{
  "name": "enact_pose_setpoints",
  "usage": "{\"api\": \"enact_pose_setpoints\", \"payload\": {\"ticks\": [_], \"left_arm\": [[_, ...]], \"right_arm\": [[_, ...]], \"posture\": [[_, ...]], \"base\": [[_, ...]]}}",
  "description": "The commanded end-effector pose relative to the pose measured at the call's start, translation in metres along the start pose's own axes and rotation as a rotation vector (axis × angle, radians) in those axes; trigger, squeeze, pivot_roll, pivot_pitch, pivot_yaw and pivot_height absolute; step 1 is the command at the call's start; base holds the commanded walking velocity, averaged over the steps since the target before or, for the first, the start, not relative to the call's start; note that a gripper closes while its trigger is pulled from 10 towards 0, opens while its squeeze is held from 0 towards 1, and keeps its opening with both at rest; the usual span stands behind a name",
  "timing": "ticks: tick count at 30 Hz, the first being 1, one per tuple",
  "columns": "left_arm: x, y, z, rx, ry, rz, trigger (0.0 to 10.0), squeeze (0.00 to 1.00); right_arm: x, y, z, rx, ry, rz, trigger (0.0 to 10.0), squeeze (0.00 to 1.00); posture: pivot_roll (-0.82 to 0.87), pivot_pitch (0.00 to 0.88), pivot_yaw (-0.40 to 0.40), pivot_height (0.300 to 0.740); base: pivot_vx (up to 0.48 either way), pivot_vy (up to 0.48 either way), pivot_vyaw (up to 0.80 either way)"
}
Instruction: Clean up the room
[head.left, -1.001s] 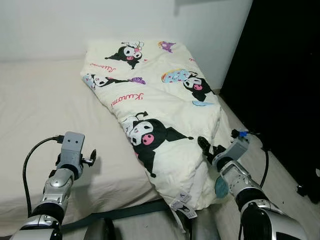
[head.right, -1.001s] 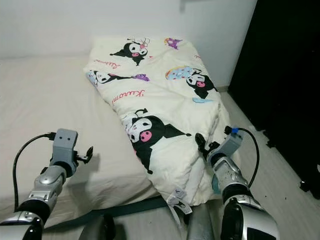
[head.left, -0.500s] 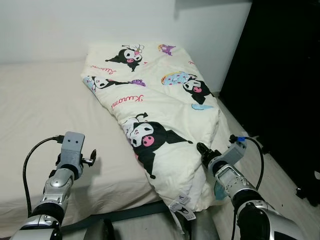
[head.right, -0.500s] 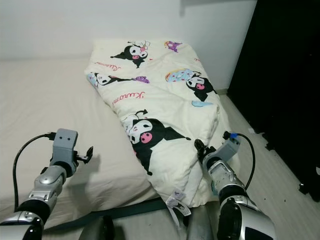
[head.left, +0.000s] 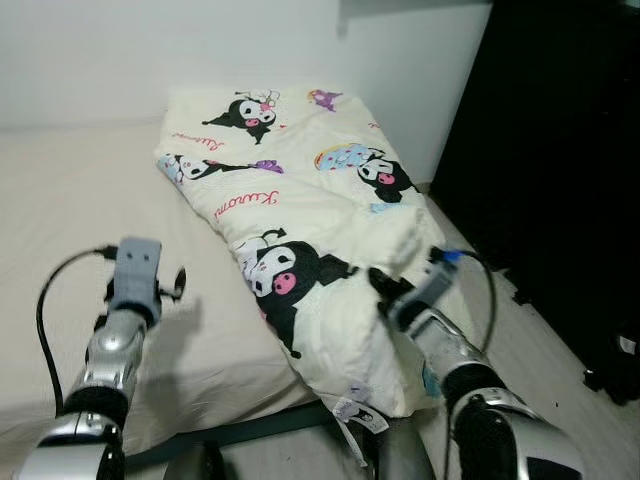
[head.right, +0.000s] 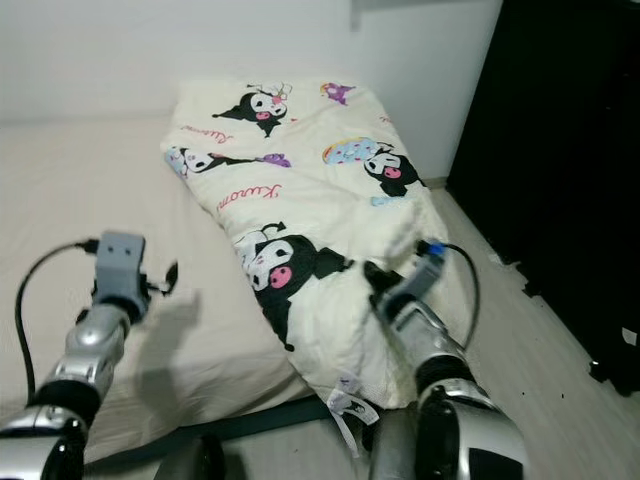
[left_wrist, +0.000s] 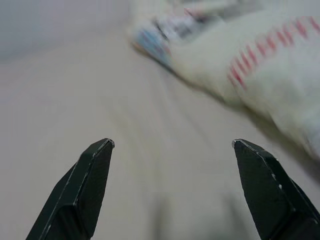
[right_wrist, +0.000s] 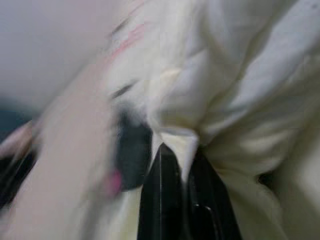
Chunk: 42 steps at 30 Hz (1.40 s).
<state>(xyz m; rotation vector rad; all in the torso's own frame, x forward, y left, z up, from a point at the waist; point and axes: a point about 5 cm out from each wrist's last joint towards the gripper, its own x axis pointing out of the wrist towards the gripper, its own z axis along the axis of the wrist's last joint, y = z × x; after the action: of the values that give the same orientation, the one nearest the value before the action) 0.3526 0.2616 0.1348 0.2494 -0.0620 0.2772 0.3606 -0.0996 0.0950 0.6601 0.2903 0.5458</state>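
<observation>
Quilt (head.left: 300, 215) lies lengthwise along the bed's (head.left: 70, 200) right edge. Right hand (head.left: 382, 287) pinches a fold at its near right side; left hand (head.left: 170, 293), fingers spread, hovers over bare bed.

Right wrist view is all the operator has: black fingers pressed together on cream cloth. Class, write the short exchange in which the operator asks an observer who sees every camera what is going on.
Operator: What cloth am I pinching?
Observer: The right gripper is shut on a fold of the cartoon-print quilt, near its lower edge on the bed.
Operator: Where is the quilt lying?
Observer: Along the bed's right side, from the white wall down to the foot, where its corner with a tag hangs over the edge.
Operator: And my other arm?
Observer: The left gripper is open, held above the bare sheet to the quilt's left, touching nothing.
</observation>
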Motion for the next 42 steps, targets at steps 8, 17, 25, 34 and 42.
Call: {"api": "enact_pose_setpoints", "payload": {"ticks": [8, 17, 25, 34, 42], "left_arm": [[0.017, 0.024, 0.062, 0.020, -0.204, 0.178, 10.0, 0.00], [0.014, 0.012, 0.076, 0.033, -0.248, 0.152, 10.0, 0.00], [0.012, 0.013, 0.080, 0.027, -0.245, 0.150, 10.0, 0.00], [0.012, 0.012, 0.107, 0.034, -0.317, 0.128, 10.0, 0.00], [0.008, 0.005, 0.135, -0.001, -0.396, 0.080, 10.0, 0.00]], "right_arm": [[0.016, 0.092, -0.066, -0.154, 0.450, 0.652, 0.0, 0.00], [0.004, 0.082, -0.091, -0.304, 0.648, 0.647, 10.0, 0.13], [-0.009, 0.067, -0.094, -0.327, 0.715, 0.623, 10.0, 1.00], [-0.007, 0.063, -0.095, -0.356, 0.691, 0.570, 10.0, 1.00], [-0.007, 0.075, -0.089, -0.351, 0.615, 0.660, 10.0, 1.00]], "posture": [[-0.10, 0.065, -0.033, 0.535], [-0.09, 0.062, -0.039, 0.535], [-0.10, 0.063, -0.038, 0.535], [-0.10, 0.061, -0.037, 0.535], [-0.10, 0.060, -0.041, 0.535]], "base": [[0.000, 0.000, 0.00], [0.000, 0.000, 0.00], [0.000, 0.000, 0.00], [0.000, 0.000, 0.00], [0.000, 0.000, 0.00]]}}
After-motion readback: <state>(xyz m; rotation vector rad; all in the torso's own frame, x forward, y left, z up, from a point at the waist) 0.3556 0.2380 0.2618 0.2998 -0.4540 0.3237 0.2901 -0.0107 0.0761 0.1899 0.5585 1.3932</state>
